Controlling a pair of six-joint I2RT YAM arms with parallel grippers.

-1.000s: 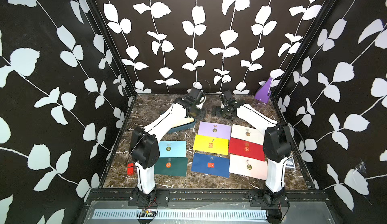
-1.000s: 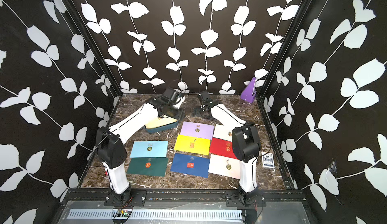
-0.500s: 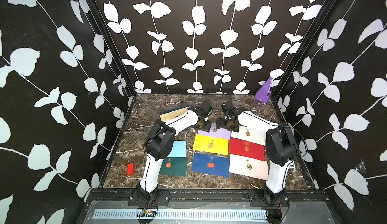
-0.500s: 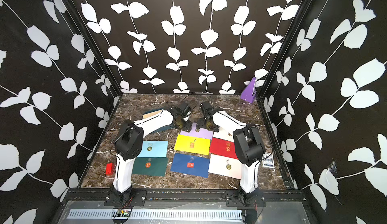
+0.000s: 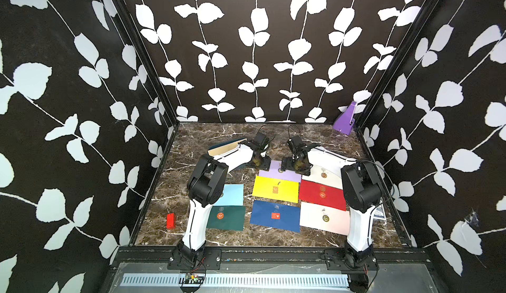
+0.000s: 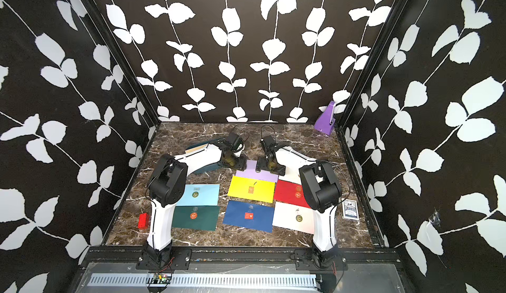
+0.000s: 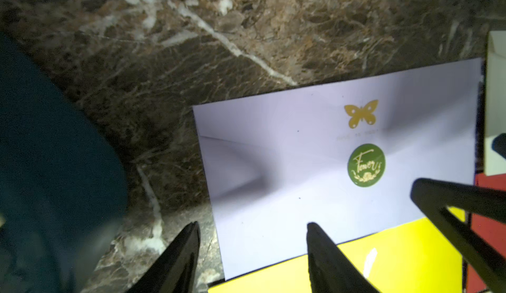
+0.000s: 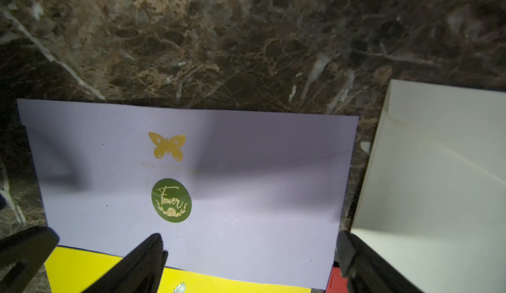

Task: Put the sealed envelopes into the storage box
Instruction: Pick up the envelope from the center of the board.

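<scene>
Several sealed envelopes lie flat on the marble: lilac (image 5: pixel 284 174), yellow (image 5: pixel 275 189), white (image 5: pixel 324 174), red (image 5: pixel 321 193), navy (image 5: pixel 275 216), pale pink (image 5: pixel 324 217), light blue (image 5: pixel 232 194) and dark green (image 5: pixel 227 217). The teal storage box (image 6: pixel 208 169) sits at the back left, mostly behind my left arm, with a cream envelope (image 5: pixel 224 148) in it. My left gripper (image 7: pixel 253 239) is open, low over the lilac envelope's (image 7: pixel 328 168) box-side edge. My right gripper (image 8: pixel 249 246) is open wide over the same lilac envelope (image 8: pixel 219 168), beside the white envelope (image 8: pixel 438 168).
A small red block (image 5: pixel 170 220) lies at the front left. A purple angular object (image 5: pixel 345 120) stands in the back right corner. A card deck (image 6: pixel 350 209) lies by the right wall. The two grippers stand close together, facing each other.
My left arm swung from over the storage box to the lilac envelope, and its jaws widened slightly. My right gripper came forward and down onto the lilac envelope's other side.
</scene>
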